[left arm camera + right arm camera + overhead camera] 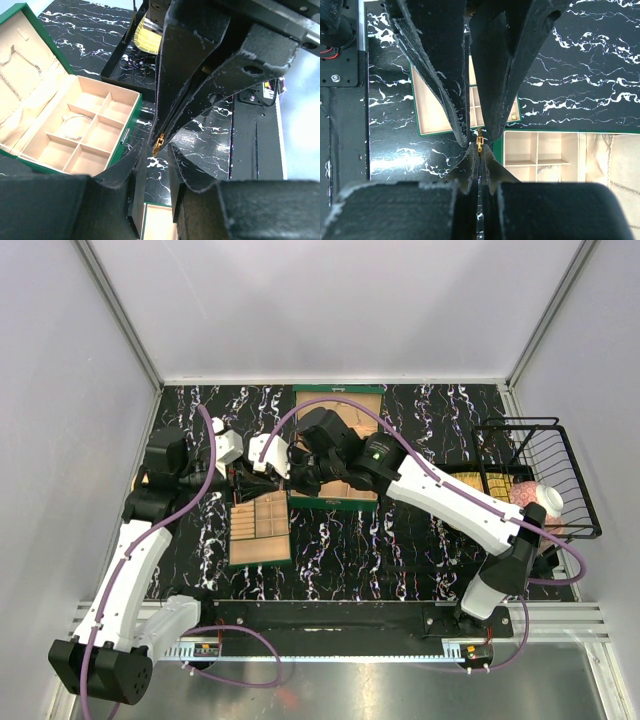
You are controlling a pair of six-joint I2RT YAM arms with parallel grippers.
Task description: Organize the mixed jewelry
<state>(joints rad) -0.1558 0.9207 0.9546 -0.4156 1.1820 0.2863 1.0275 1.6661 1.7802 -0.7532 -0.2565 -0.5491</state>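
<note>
The gold-toned piece (159, 143), a tiny link-like item, hangs clear of the desk (400, 550), pinched at one end between the closed fingertips of the right end effector (479, 151). The left end effector (156, 154) meets it tip to tip from the opposite side. Its fingers stand slightly apart, one on each side of the free end of the piece; whether they touch it cannot be told. Beneath the two meeting end effectors lies the far edge of the tan compartmented tray (432, 107), and a further small gold-toned bit (512, 116) rests in one of its compartments just beyond the left fingers. Just beside the right end effector, under its wrist, stands the green box (125, 136), open, with its lid laid back. A whitish bracelet (75, 125) lies in one of the box's middle compartments and a thin pale chain (12, 75) lies against the lid lining — both well apart from either end effector. Further out, behind the right end effector along its forearm, a yellow woven mat (145, 37) sits next to a black wire basket (540, 475) at the desk's edge.
</note>
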